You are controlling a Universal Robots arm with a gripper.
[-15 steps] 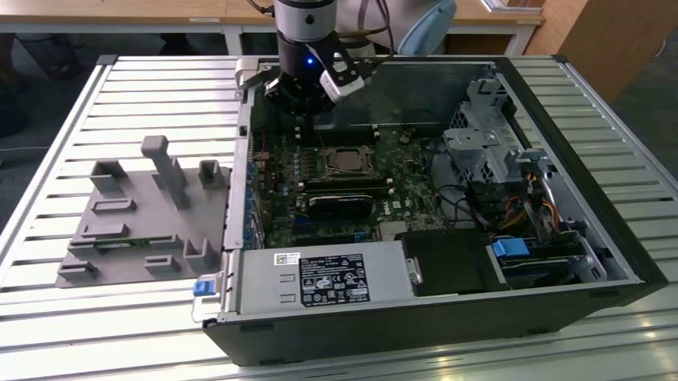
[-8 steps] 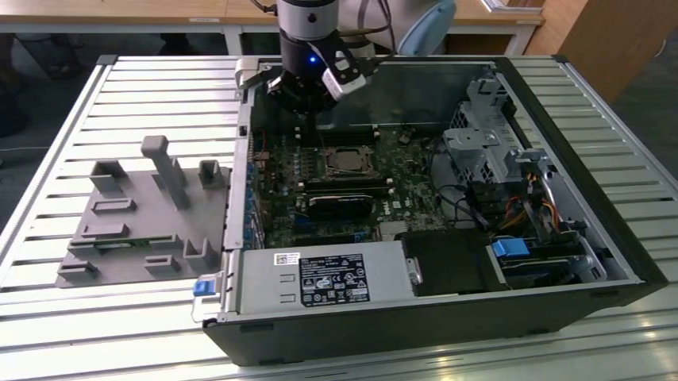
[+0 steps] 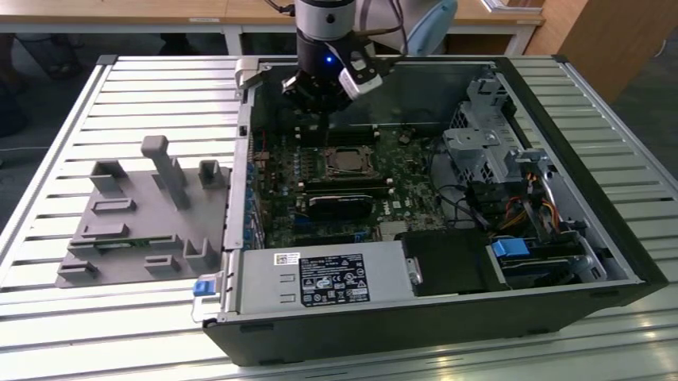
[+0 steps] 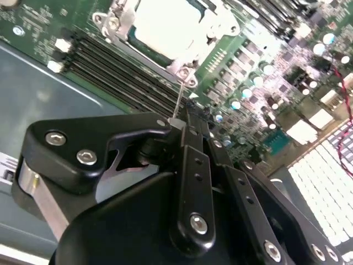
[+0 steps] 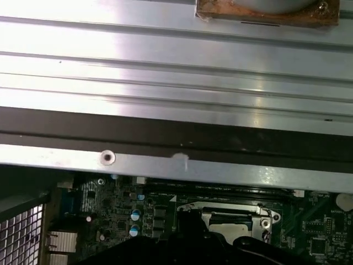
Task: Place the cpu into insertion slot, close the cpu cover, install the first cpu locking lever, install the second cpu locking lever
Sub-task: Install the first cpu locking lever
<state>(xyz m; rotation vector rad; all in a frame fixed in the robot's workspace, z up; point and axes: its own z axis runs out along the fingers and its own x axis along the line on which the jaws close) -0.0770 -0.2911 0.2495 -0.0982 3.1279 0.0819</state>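
The cpu [image 3: 348, 164] lies flat in the insertion slot on the green board, its pale top [image 4: 165, 25] showing through the window of the cpu cover [image 4: 124, 22], which is down over it. A thin wire locking lever [image 4: 177, 99] rises from the socket's corner to my fingertips. My gripper [image 3: 310, 127] hangs just behind the socket, toward the case's far wall, with its black fingers [image 4: 187, 165] shut together. The lever's end touches the gripper [image 4: 177, 126]; whether it is clamped is unclear. The first wrist view shows the cover [image 5: 265, 215] beyond the case edge.
The open computer case [image 3: 593, 262] lies on a slatted metal table. A grey fixture block [image 3: 138, 214] stands at the exterior view's left. A power supply [image 3: 323, 279] fills the near side, a drive cage [image 3: 498, 143] the right. Black memory slots [image 3: 339, 190] flank the socket.
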